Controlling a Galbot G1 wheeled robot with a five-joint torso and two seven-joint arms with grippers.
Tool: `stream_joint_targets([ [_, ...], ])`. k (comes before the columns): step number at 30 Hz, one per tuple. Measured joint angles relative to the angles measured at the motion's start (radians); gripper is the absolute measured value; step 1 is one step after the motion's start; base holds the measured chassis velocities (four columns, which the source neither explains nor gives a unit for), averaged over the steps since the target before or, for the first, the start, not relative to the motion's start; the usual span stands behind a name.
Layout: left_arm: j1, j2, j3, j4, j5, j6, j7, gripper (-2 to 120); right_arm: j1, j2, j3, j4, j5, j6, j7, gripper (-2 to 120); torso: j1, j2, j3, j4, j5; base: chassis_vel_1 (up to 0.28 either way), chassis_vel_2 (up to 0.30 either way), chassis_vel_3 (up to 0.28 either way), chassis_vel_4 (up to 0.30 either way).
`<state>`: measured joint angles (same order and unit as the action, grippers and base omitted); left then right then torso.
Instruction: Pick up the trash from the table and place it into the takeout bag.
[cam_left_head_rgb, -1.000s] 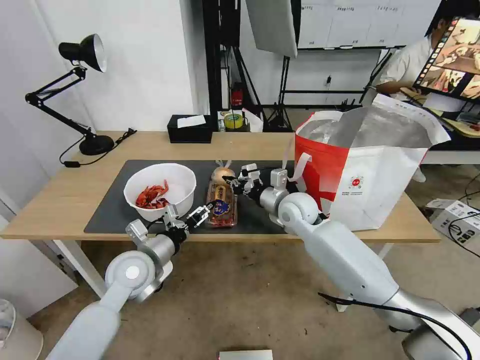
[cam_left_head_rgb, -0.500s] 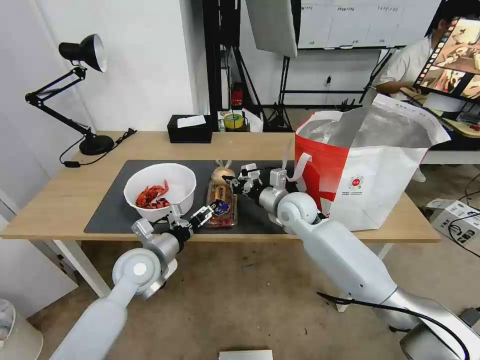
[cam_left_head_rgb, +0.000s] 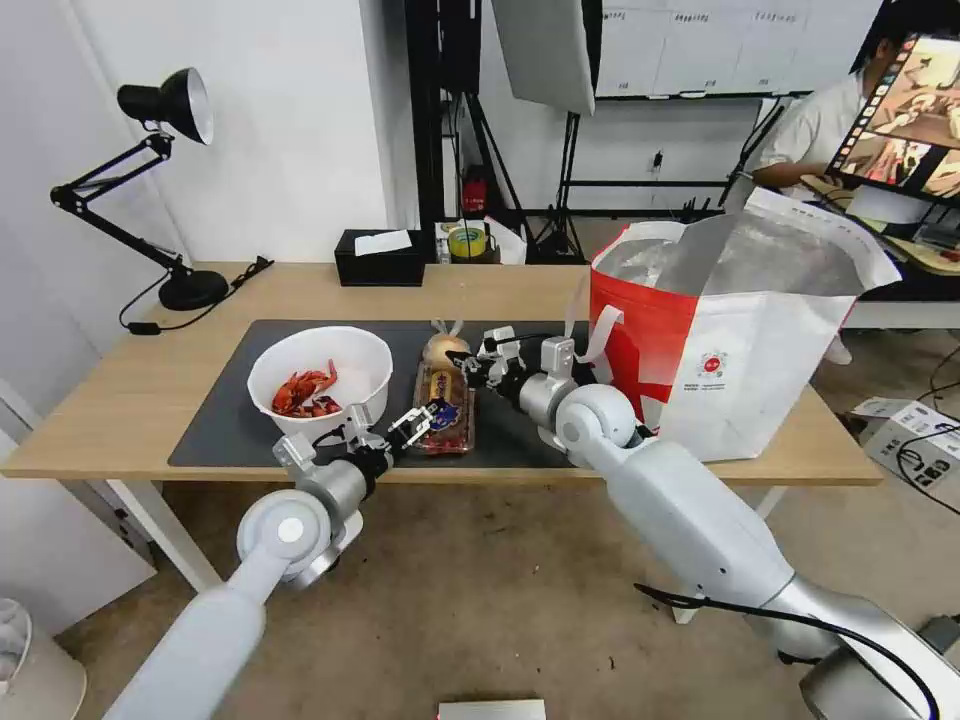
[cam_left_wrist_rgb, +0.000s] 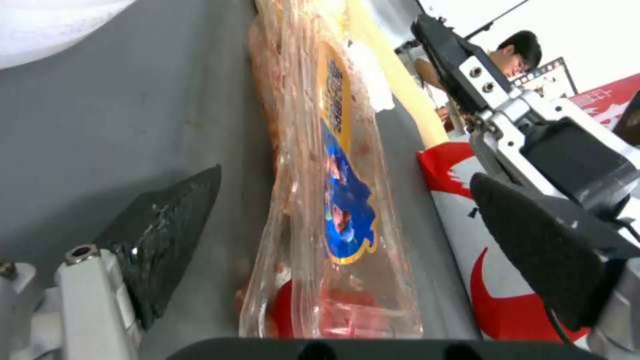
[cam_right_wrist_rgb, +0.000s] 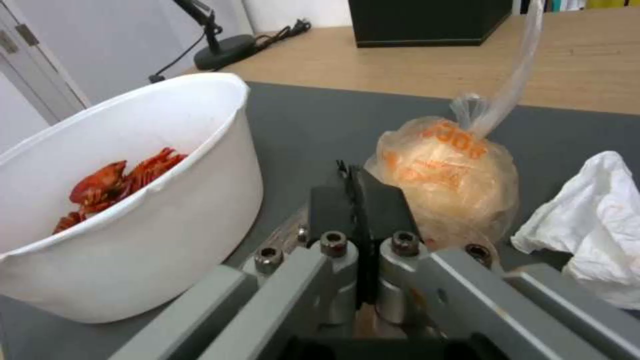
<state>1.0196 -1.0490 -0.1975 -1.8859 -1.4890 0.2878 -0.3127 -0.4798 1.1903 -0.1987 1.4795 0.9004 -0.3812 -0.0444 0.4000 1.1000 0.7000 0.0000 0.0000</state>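
- While spreading both fingers wide apart, bracketing the near end of the clear food tray (cam_left_head_rgb: 445, 405) with the left gripper (cam_left_head_rgb: 412, 425), one dark pad on either side of the tray and neither seeming to touch it.
- Showing, in the left wrist view, the tray's blue and yellow label and reddish contents between those two pads.
- Holding the right gripper (cam_left_head_rgb: 470, 368) at the tray's far right corner, low over the mat, with its two black pads pressed flat together and nothing visible between them.
- Leaving the tray lying flat on the dark grey mat (cam_left_head_rgb: 230, 420) of the table (cam_left_head_rgb: 130, 400), its long side running away from the robot.
- Keeping the white bowl (cam_left_head_rgb: 365, 390) just left of the tray, upright on the mat, with red crayfish shells (cam_left_head_rgb: 303, 392) piled inside.
- Resting the bagged bun (cam_left_head_rgb: 445, 347) right at the tray's far end, its knotted plastic sticking up.
- Showing the crumpled white tissue (cam_right_wrist_rgb: 593, 225) in the right wrist view, on the mat just beside the bun, beyond the tray's far end.
- Standing the takeout bag (cam_left_head_rgb: 740, 370) upright to the tray's right, mouth open, foil lining showing, a white strap hanging on the side facing the tray.
- Leaving the black tissue box (cam_left_head_rgb: 378, 265) well beyond the tray's far end, off the mat.
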Motion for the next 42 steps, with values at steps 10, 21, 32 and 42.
stream_joint_targets([
  [10, -0.028, -0.003, 0.024, 0.019, -0.004, -0.009, 0.002, 100, 0.0, -0.001, 0.005, -0.001, 0.0, 0.0, 0.0, 0, 0.0, 0.0, 0.0, 0.0, 0.0, 0.0, 0.0, 0.0, 0.0],
  [21, -0.033, -0.006, 0.037, 0.031, 0.0, -0.011, 0.002, 100, -0.004, -0.001, 0.015, -0.004, 0.0, 0.0, 0.0, 0, 0.0, 0.0, 0.0, 0.0, 0.0, 0.0, 0.0, 0.0, 0.0],
  [32, -0.033, -0.008, 0.041, 0.041, 0.009, -0.024, -0.008, 72, -0.015, 0.002, 0.015, -0.005, -0.001, 0.0, 0.0, 0, 0.0, 0.0, 0.0, 0.0, -0.0001, 0.0, 0.0, 0.0, 0.0],
  [42, -0.031, -0.006, 0.044, 0.04, 0.019, -0.028, -0.01, 36, -0.025, 0.003, 0.018, -0.007, -0.001, 0.0, 0.0, 0, 0.0, 0.0, 0.0, 0.0, -0.0001, 0.0, 0.0, 0.0, 0.0],
])
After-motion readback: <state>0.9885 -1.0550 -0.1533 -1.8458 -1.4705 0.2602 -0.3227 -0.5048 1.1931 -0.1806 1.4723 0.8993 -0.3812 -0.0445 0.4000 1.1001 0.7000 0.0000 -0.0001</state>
